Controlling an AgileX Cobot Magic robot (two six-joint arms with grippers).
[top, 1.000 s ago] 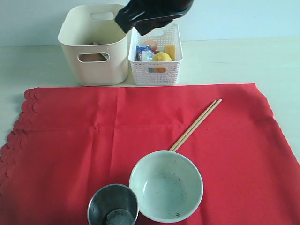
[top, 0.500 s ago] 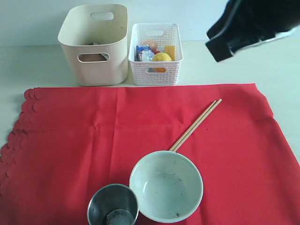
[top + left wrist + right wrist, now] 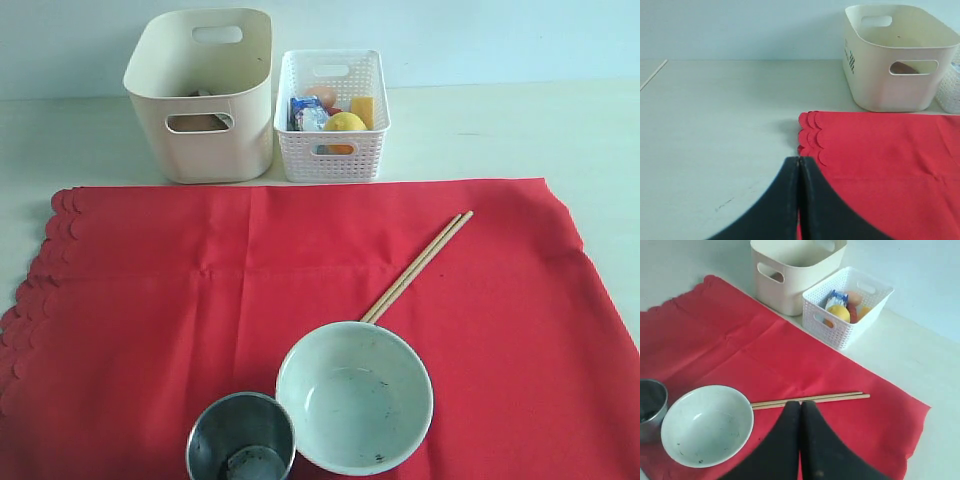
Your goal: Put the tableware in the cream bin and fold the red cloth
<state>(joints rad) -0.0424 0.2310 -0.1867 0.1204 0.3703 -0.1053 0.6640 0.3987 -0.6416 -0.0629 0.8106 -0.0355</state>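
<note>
The chopsticks (image 3: 810, 400) are the piece the right fingers (image 3: 786, 440) are best placed for. Those fingers are pressed together with nothing between them. The sticks lie on the red cloth (image 3: 150, 300) ahead of their tips, how far below I cannot tell. The sticks' long axis runs crosswise to the way the fingers point.

One end reaches the rim of the pale green bowl (image 3: 354, 396), and the other slants away behind it, toward the right. The steel cup (image 3: 241, 440) stands against the bowl's left. The cream bin (image 3: 215, 155) sits well behind the bowl to the left, off the cloth on the counter (image 3: 500, 130).

The left fingers (image 3: 786, 200), also closed and empty, hang at the cloth's scalloped edge, far left of the bowl. The right arm therefore looks the nearer; it would need to open and straddle the sticks across their length.
</note>
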